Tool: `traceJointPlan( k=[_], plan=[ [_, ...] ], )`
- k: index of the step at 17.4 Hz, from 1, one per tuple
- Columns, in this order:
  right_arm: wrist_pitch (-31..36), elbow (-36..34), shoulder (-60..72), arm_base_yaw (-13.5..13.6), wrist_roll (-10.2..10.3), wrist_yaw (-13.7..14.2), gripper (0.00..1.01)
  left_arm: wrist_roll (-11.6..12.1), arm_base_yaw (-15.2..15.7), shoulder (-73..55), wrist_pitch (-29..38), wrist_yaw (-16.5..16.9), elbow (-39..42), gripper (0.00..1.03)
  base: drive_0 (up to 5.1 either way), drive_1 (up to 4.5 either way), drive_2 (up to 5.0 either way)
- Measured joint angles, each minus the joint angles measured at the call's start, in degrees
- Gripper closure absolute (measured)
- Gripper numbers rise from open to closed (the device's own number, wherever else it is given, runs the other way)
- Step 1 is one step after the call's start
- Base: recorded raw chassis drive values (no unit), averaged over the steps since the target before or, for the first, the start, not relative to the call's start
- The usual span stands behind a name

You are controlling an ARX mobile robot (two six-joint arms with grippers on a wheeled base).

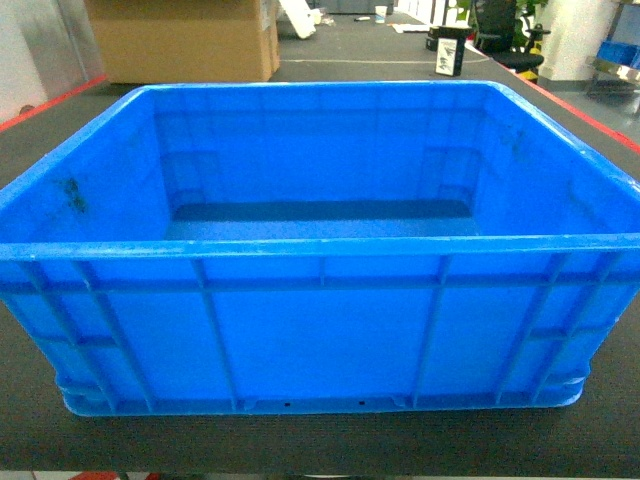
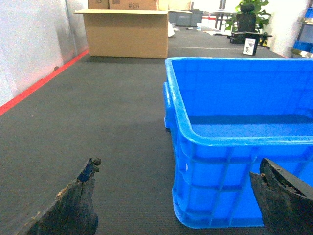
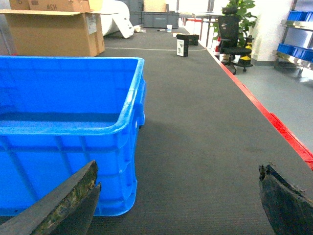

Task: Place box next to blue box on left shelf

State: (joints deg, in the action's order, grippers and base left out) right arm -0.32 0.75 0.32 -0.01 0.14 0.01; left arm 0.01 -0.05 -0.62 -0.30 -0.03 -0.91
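squarely ahead in the head view sits the box (image 1: 320, 330), bright blue, ribbed on its outer walls, thick-rimmed, resting flat on the dark mat (image 1: 330, 445); holds nothing inside; fills most of that view, near wall facing the camera; shows neither gripper there.

seen from the left wrist: left gripper (image 2: 181, 196) spread wide, worn dark fingers (image 2: 73, 200) at the lower corners of the frame; straddles the box's near left corner, 1 finger out over bare mat to the left, the other low at the right in front of the box wall; cannot tell whether that finger touches the plastic; nothing clamped.

seen from the right wrist: right gripper (image 3: 178, 198) likewise spread wide; 1 finger (image 3: 63, 203) low at the left in front of the box's near right corner, the other over bare mat at the far right; contact with the wall not clear; nothing held.

beyond the box: a cardboard carton (image 1: 185, 40) far left on the mat, a small black-and-white package (image 1: 450, 50) standing far right, an office chair (image 3: 232, 41) past the red edge stripe (image 3: 274, 122).
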Motion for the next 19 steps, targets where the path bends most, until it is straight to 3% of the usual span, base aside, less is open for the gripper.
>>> traceJointPlan(
  k=[3,4,5,6,8,9,11,13,16,18,19],
  plan=[
    [0.00,0.00,0.00,0.00,0.00,0.00,0.03,0.00,0.00,0.00,0.00,0.00,0.00,0.05,0.0,0.00,0.0],
    [-4.59,0.94,1.31,2.29,0.39,5.46,0.03,-2.80,-6.64,-5.42,-5.27,-12.55,-2.21,0.05,0.0,0.00,0.0],
    [-4.31,1.14,4.31,3.41,0.55,8.74,0.03,-3.48,-9.81,-9.70,-2.51,-18.67,-2.71,0.05,0.0,0.00,0.0],
    [-2.01,1.18,6.71,2.67,1.38,9.16,0.03,-3.98,-10.12,-14.21,2.29,-21.77,-3.85,0.05,0.0,0.00,0.0],
    [7.61,5.46,17.86,-0.83,2.93,6.08,0.03,-3.87,-9.35,-25.07,13.62,-21.90,-9.27,0.05,0.0,0.00,0.0],
    [11.93,9.97,25.83,-1.07,3.63,3.74,0.03,-3.67,-8.46,-32.17,19.30,-20.63,-12.52,0.05,0.0,0.00,0.0],
    [16.61,19.82,43.10,1.55,4.24,0.42,0.03,-4.63,-7.21,-47.67,23.96,-17.79,-21.11,0.05,0.0,0.00,0.0],
    [16.13,30.69,59.43,4.68,4.26,1.95,0.03,-4.70,-7.39,-62.49,22.51,-16.66,-30.34,0.05,0.0,0.00,0.0],
    [13.42,46.31,80.24,6.14,8.46,0.48,0.03,-4.15,-6.78,-78.73,20.57,-15.61,-40.39,0.05,0.0,0.00,0.0],
    [11.39,50.31,88.98,7.30,11.04,-0.79,0.03,-4.79,-5.99,-84.15,18.40,-14.82,-42.75,0.05,0.0,0.00,0.0],
    [11.26,50.69,90.01,7.65,11.08,-0.66,0.03,-4.81,-5.99,-84.80,18.32,-14.69,-42.93,0.05,0.0,0.00,0.0]
  ],
)
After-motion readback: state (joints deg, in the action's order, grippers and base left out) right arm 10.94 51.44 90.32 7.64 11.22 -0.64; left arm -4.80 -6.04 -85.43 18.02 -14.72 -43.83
